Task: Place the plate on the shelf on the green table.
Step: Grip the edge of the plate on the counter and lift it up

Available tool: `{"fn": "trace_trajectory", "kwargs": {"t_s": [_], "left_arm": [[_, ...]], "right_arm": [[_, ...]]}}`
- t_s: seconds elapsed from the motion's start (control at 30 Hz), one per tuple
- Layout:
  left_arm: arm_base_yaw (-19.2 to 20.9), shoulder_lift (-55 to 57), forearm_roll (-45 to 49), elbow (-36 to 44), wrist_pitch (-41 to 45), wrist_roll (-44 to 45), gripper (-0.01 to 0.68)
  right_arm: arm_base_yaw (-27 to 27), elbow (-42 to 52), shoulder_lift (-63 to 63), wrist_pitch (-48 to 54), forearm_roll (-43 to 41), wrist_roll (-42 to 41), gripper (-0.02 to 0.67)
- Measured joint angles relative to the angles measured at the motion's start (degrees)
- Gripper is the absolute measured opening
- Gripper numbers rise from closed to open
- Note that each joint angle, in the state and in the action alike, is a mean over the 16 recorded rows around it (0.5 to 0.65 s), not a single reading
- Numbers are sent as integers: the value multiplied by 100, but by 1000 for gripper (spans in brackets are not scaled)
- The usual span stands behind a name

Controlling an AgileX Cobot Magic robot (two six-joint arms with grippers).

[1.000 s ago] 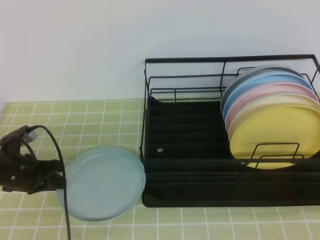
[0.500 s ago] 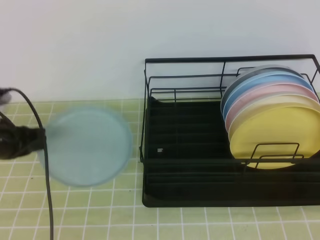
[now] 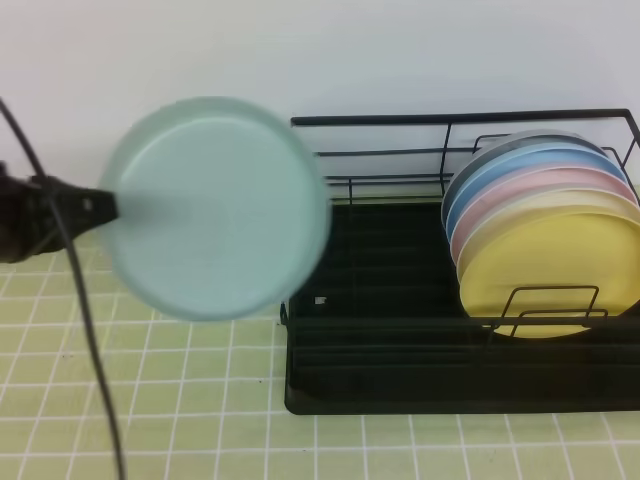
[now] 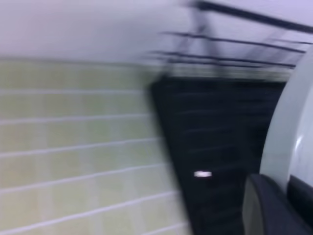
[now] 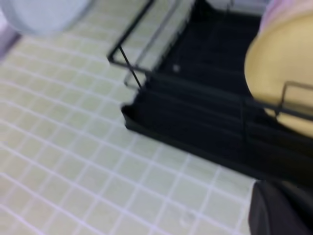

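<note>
The pale mint plate (image 3: 215, 208) is in the air, tilted nearly upright with its face toward the high camera, overlapping the left end of the shelf. My left gripper (image 3: 97, 205) is shut on the plate's left rim. In the left wrist view the plate's edge (image 4: 288, 132) runs up the right side above one dark finger (image 4: 266, 210). The black wire shelf (image 3: 400, 330) stands on the green tiled table (image 3: 180, 400); its left half holds no plates. The plate also shows in the right wrist view (image 5: 44, 14). Only a dark part of my right gripper (image 5: 281, 210) shows.
Several plates stand in the shelf's right half, the yellow plate (image 3: 555, 265) in front, then pink and blue ones (image 3: 520, 170). A black cable (image 3: 85, 320) hangs from the left arm over the tiles. A white wall is behind.
The left gripper has lifted the mint plate off the tiles, tipped it from flat to nearly upright, and carried it up and right toward the shelf.
</note>
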Motion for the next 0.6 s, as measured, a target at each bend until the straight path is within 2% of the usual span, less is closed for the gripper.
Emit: {"fn": "trace_trajectory", "kwargs": {"t_s": [0.13, 0.4, 0.6], "left_arm": [[-501, -280, -198, 1, 17, 47, 0], [-1806, -532, -265, 4, -475, -37, 0], [-2573, -551, -261, 4, -899, -102, 0]], "right_arm": [[0, 0, 47, -215, 343, -119, 120], [0, 0, 523, -513, 1162, -431, 306], [0, 0, 1216, -573, 2105, -1150, 381]]}}
